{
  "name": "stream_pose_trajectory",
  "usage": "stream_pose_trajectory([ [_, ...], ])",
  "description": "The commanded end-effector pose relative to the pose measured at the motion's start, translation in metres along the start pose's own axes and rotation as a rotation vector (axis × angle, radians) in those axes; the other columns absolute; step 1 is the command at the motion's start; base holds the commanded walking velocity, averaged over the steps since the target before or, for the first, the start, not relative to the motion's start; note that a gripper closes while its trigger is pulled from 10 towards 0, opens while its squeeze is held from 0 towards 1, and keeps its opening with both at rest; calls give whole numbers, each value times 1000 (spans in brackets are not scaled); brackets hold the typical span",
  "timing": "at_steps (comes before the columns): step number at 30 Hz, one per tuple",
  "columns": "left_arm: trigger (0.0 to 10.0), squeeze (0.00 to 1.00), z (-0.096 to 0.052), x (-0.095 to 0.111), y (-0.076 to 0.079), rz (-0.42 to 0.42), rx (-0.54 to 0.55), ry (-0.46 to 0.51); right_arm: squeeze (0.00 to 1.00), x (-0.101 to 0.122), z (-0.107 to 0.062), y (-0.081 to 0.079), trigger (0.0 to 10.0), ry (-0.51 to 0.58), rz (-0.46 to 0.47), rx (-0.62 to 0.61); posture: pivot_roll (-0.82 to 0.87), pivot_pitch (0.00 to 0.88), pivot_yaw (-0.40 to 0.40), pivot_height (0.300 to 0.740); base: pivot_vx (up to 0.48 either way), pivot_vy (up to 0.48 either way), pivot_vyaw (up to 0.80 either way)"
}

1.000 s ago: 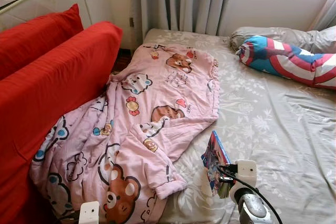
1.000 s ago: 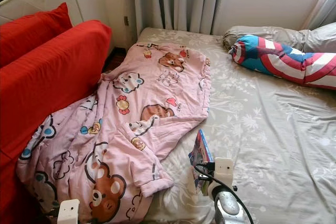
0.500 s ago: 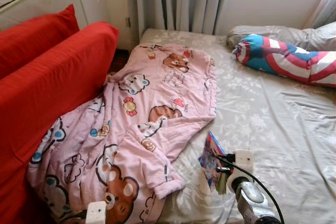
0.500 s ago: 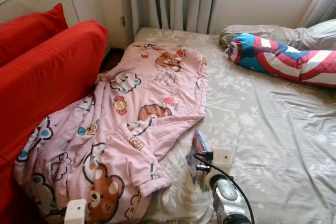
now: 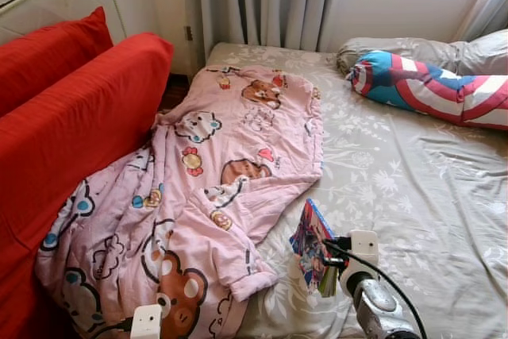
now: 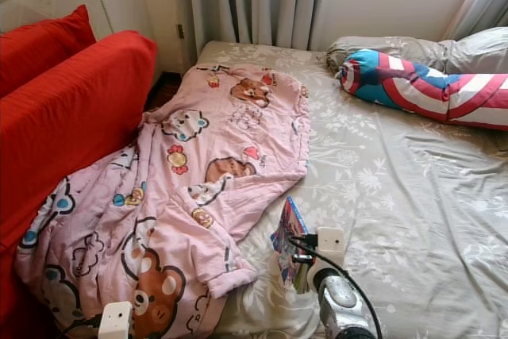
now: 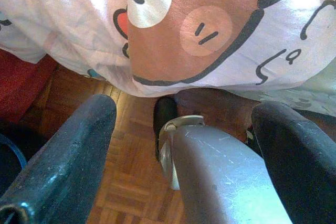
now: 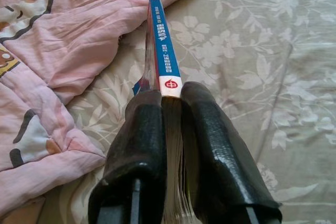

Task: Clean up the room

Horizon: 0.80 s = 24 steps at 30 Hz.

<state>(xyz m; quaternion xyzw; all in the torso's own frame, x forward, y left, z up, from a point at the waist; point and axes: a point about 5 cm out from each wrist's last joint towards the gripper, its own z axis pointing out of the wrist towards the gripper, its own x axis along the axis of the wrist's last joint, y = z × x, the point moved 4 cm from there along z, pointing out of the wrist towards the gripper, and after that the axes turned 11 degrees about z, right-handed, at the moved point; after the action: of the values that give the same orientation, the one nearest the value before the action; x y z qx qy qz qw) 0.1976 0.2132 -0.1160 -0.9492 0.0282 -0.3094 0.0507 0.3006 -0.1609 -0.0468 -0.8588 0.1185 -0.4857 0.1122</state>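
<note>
Over the last second our whole head view has slid a little, so the camera has moved; against the bed, the book (image 5: 311,245) in our right gripper (image 8: 171,100) sits much where it did, low and right of centre in the frame, perhaps a touch more upright. We grip it with both black fingers (image 8: 137,145) closed on its lower edge, the blue spine facing up toward the wrist camera. Holding it on edge like this leaves the pages free to fan open at the lower end, and we judge it lifted clear of the grey flowered sheet (image 5: 413,188) rather than resting on it, though the contact is hard to read.

Just left of the book lies the pink cartoon-bear blanket (image 5: 214,188), rumpled and spilling off the bed's left edge toward the red sofa cushions (image 5: 79,125), which fill the left of the frame. At upper right a shield-patterned bolster (image 5: 429,89) rests against grey pillows (image 5: 476,49).

Our left gripper (image 7: 184,124) hangs low beside the bed, its fingers spread wide with nothing between them, above the parquet floor (image 7: 136,182) and under the blanket's hanging hem. We judge the book needs a proper home next; the blanket remains untidy.
</note>
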Motion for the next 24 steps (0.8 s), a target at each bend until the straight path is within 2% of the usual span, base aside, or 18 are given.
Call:
stream_pose_trajectory([
  [1, 10000, 0, -1, -7, 0, 11, -5, -29, 0, 11, 2, 0, 10000, 36, 4, 1, -70, 63, -49, 740, 0, 0, 0],
  [13, 10000, 0, -1, -7, 0, 17, -6, -27, 0, 9, 3, 0, 10000, 23, 26, 2, -70, 65, -51, 740, 0, 0, -67],
  [16, 10000, 0, -1, -6, 0, 27, -11, -23, 0, 10, 3, 0, 10000, 26, 22, -2, -71, 64, -51, 740, 0, -240, -788],
  [24, 10000, 0, -1, -5, 0, 26, -10, -20, 0, 13, 3, 1, 10000, 40, 25, -11, -71, 63, -53, 740, 0, -310, 0],
])
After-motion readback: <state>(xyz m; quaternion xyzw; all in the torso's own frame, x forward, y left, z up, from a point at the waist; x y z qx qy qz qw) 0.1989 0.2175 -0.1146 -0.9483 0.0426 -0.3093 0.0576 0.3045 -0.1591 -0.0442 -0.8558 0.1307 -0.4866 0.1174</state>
